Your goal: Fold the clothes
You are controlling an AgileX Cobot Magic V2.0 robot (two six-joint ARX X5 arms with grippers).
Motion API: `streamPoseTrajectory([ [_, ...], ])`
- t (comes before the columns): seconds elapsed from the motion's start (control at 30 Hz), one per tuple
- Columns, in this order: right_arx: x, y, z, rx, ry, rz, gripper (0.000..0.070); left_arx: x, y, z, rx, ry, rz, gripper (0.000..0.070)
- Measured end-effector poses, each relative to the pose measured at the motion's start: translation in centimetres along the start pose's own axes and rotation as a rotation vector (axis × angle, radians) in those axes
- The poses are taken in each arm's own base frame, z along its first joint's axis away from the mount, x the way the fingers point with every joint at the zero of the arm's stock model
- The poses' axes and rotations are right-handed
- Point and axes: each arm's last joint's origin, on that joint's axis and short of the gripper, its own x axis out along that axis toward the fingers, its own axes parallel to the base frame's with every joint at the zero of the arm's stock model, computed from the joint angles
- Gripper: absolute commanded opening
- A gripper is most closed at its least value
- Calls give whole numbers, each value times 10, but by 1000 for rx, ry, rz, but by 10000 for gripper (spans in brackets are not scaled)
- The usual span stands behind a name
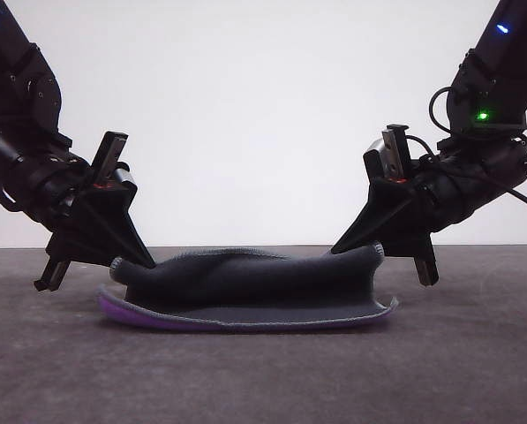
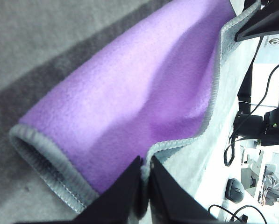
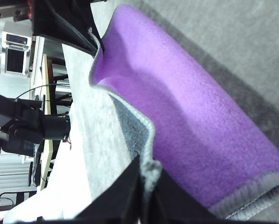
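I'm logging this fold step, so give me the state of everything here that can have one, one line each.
cloth: partly folded, one edge lifted and carried over the rest, grey face out toward the front camera, purple face showing at both wrist cameras.
left gripper: jaws shut on the cloth's lifted edge at one corner.
right gripper: jaws shut on the lifted edge at the other corner.
table: bearing the cloth's lower layer.

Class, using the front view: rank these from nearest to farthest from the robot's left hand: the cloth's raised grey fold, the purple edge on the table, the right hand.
1. Raised grey fold: pinched at the left hand.
2. Purple edge: just below, on the table.
3. Right hand: far side, pinching the cloth's other end.
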Motion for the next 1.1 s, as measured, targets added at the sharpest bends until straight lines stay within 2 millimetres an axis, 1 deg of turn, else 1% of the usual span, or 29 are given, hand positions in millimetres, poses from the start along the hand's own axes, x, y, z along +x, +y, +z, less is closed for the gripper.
streamPoseTrajectory([
  [0.1,0,1,-2,7,9,4,4,0,0,-1,-1,6,-3,32],
  [0.17,0,1,-3,6,13,5,17,0,-1,-1,-1,8,-4,57],
  [0.2,0,1,-3,7,16,6,48,0,-1,-1,-1,9,-4,100],
  [0.23,0,1,-3,6,17,7,97,0,-1,-1,-1,10,-4,148],
  [0.3,0,2,-4,3,20,8,232,0,-1,-2,-4,12,-5,244],
  [0.33,0,2,-4,5,22,9,281,0,-1,-2,-8,14,-6,270],
  [0.37,0,2,-5,7,25,11,312,0,-1,-2,-11,17,-7,283],
  [0.4,0,2,-6,10,28,12,323,0,-1,-3,-15,20,-8,282],
  [0.7,-1,2,-7,7,31,14,351,-1,-2,-5,-38,33,-20,283],
  [0.83,-8,6,-12,34,39,20,353,-5,-3,-9,-55,35,-46,283],
  [0.9,-16,12,-13,20,29,18,354,-11,-4,-10,-49,20,-43,283],
  [0.97,-29,24,-13,-17,0,7,354,-21,-10,-11,-27,-8,-33,283],
  [1.1,-56,56,-14,-108,-68,-31,353,-52,-38,-11,62,-97,12,283],
])
